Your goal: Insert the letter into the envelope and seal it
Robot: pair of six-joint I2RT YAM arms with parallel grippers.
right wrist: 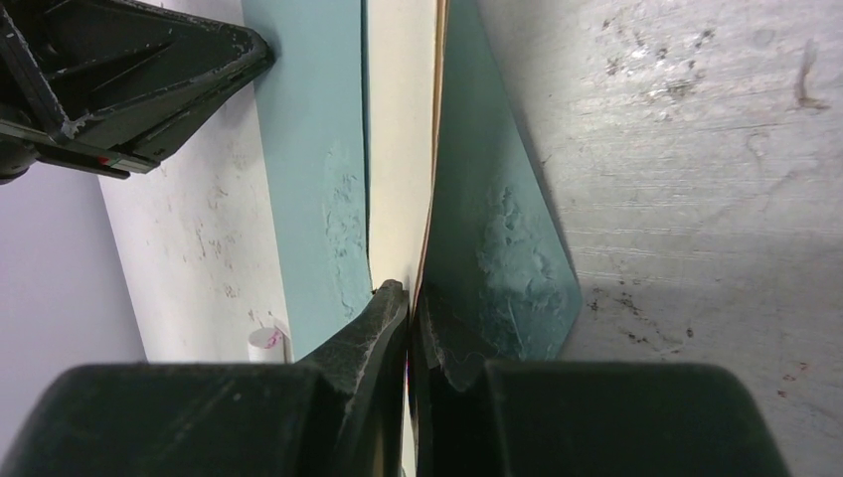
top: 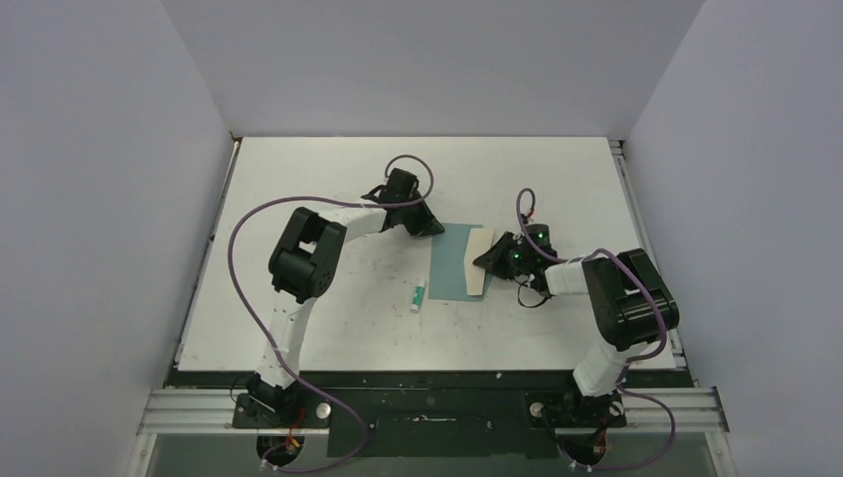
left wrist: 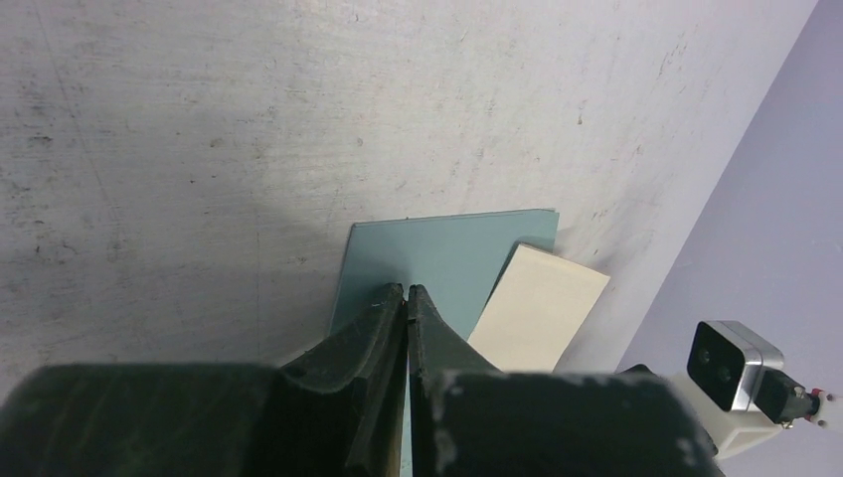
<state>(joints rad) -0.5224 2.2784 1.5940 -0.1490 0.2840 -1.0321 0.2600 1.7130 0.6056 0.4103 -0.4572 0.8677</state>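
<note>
From the top external view, the envelope point(top: 449, 263) lies flat mid-bench point(top: 328, 179), with the letter point(top: 478, 260) slanted across its right part. The left fingers point(top: 429, 227) sit at its far left corner, and the right fingers point(top: 494, 258) are on the letter's right side. A white-and-green stick point(top: 419, 295) lies just beside the envelope's near left edge.

In the left wrist view, the left fingers point(left wrist: 406, 298) are clenched, tips down on the teal envelope point(left wrist: 437, 253). I cannot tell whether they pinch the paper or merely pin it. The letter point(left wrist: 537, 308) shows as a pale cream sheet, skewed to the envelope's edges.

In the right wrist view, the right fingers point(right wrist: 403, 298) are clenched on the near edge of the letter point(right wrist: 401, 149). It runs as a cream strip with a thin tan edge between the envelope point(right wrist: 313, 169) body and its raised, crinkled flap point(right wrist: 497, 238).

The step looks like feeding the letter into the pocket. To do it well:
- Square the letter to the opening first.
- Keep it low under the flap.
- Push it steadily while the left side anchors the envelope so it does not skate.
</note>
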